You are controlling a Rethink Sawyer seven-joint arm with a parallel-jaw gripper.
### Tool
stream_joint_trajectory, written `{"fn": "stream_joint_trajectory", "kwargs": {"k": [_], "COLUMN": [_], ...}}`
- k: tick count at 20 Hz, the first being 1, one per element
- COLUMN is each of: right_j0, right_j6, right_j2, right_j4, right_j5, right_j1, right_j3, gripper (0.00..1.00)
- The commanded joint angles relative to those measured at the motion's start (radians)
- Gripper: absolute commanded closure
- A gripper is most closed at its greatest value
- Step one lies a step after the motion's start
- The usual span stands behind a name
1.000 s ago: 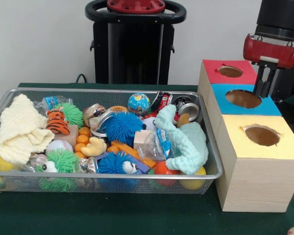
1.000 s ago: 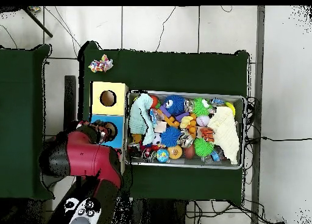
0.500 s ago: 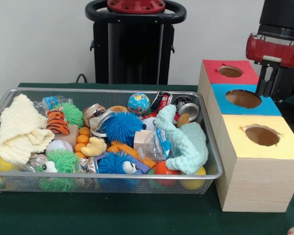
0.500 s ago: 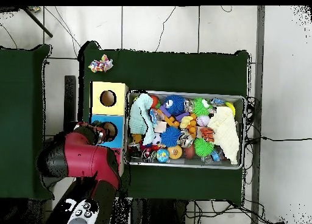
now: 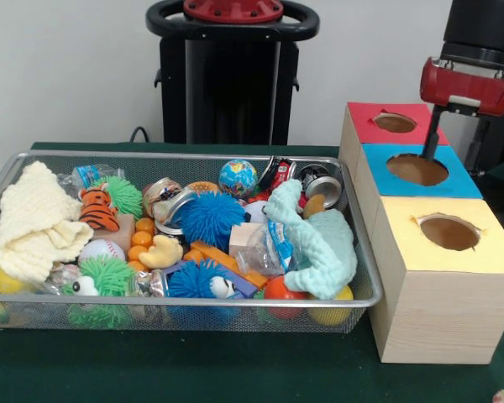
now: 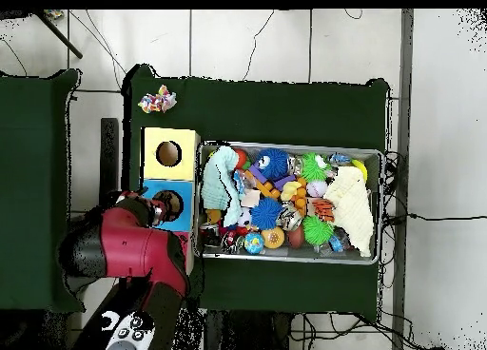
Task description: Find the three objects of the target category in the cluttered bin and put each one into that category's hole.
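Hovers above the blue box, gripper spread wide and empty. Target items, category unclear, presumably lie in the wire bin. Best to rise clear, cross over, then descend straight onto one exposed toy, avoiding the teal cloth.

Gripper hangs w/ fingers spread over the blue box; its hole sits just below, unblocked. Red box hole behind and yellow box hole in front of it, both open too. Air above yellow box free. Off to the gripper's side, wire bin packed full: teal cloth nearest the boxes, cream cloth at far end, spiky balls mid. No bare gaps between toys.
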Motion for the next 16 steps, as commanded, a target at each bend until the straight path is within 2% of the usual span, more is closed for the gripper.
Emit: {"fn": "stream_joint_trajectory", "kwargs": {"k": [1, 5, 11, 16], "right_j0": [-0.033, -0.027, -0.019, -0.018], "right_j6": [0.156, 0.134, 0.137, 0.128], "right_j2": [0.073, 0.046, 0.046, 0.037], "right_j4": [-0.01, -0.031, -0.029, -0.032], "right_j5": [0.066, 0.062, 0.088, 0.142], "right_j1": [0.001, 0.013, 0.008, -0.032], "right_j3": [0.054, 0.018, 0.025, 0.025], "gripper": [0.0, 0.0, 0.0, 0.0]}}
